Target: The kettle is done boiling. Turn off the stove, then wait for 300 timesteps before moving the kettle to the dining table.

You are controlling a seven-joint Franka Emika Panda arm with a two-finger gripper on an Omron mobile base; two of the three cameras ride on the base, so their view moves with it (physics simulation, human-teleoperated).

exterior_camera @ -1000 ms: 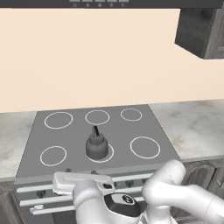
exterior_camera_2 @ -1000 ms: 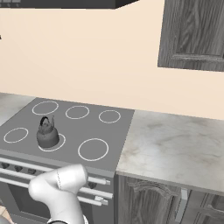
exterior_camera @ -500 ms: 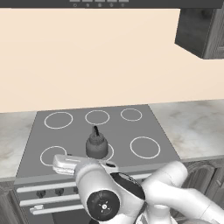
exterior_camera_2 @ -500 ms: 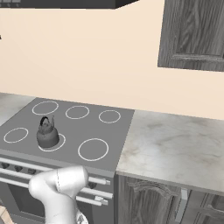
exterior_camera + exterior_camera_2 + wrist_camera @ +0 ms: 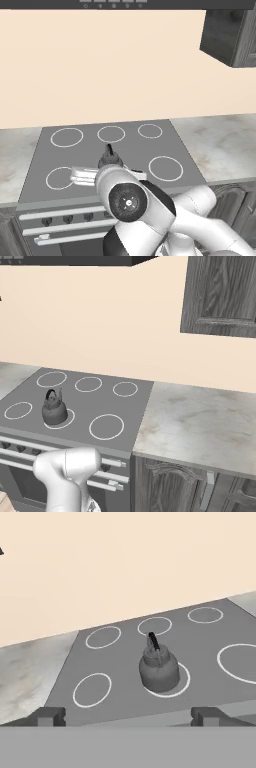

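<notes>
The kettle [image 5: 159, 671] sits upright on the near middle burner ring of the stove [image 5: 127, 411]. The gripper [image 5: 127, 716] hovers near the stove's front edge, jaws spread wide and empty. Risk: lifting before the wait elapses, or advancing too low and knocking the kettle over.

Before you: squat dark grey matt metal kettle [image 5: 159, 671], smooth flat grey cooktop [image 5: 100, 401], pale veined marble countertop [image 5: 200, 421].

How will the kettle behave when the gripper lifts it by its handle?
The kettle looks like rigid metal, so it probably won't deform. Its squat, wide body suggests it resists tipping. Held by the thin arched handle, it may swing or slip between the fingers.
</notes>
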